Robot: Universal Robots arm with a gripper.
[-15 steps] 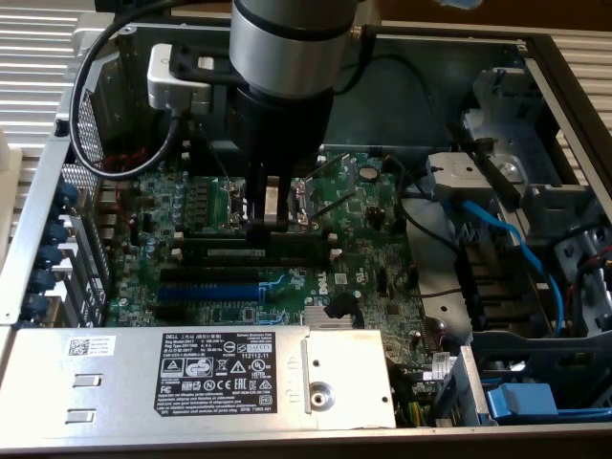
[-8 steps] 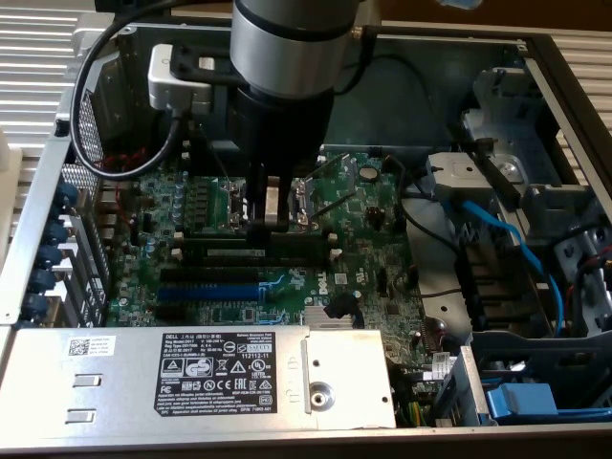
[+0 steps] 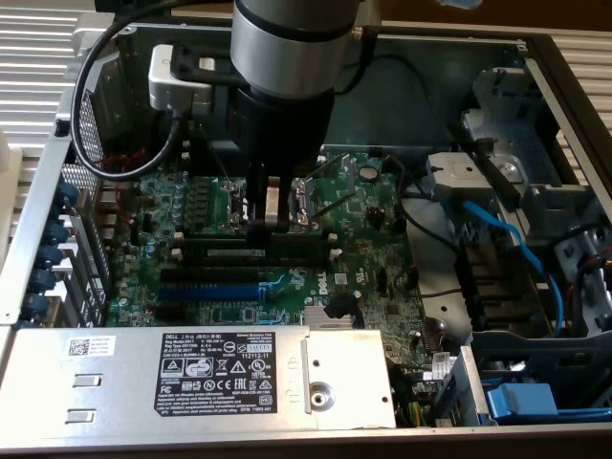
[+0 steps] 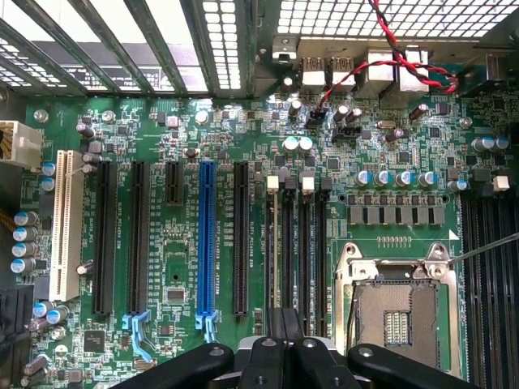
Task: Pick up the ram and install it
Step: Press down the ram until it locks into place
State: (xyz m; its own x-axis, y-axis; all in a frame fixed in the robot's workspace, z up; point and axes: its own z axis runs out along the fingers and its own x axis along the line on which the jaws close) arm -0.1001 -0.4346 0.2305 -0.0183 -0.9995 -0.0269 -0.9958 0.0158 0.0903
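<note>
We find the ram (image 3: 253,252) lying along a black memory slot on the green motherboard (image 3: 373,277), with the gripper (image 3: 271,226) directly above it, jaws clenched together, beside the open processor socket (image 3: 308,198).

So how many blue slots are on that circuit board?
1. The blue slot lies between black slots mid-board. The hand covers part of the board, so another could be hidden.
</note>
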